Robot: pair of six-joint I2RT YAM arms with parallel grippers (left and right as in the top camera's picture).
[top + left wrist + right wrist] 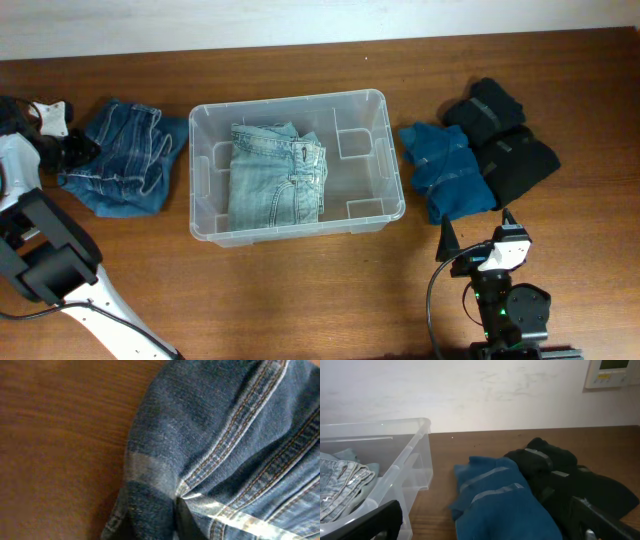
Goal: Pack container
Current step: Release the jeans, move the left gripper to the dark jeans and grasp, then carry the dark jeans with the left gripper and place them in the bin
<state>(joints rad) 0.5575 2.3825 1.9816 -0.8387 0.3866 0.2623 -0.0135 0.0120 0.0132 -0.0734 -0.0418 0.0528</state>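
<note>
Container (355,175) right half free beside folded jeans (275,175) | right gripper (478,228) spread | left gripper (78,150) state unclear

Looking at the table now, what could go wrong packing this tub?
The dark jeans beside the left gripper lie crumpled; a pinch may lift one layer and drag the rest over the container rim. The light jeans fill the container's left half, so stacking there may pile high. The blue garment touches the black garments; grabbing one might pull the other.
</note>
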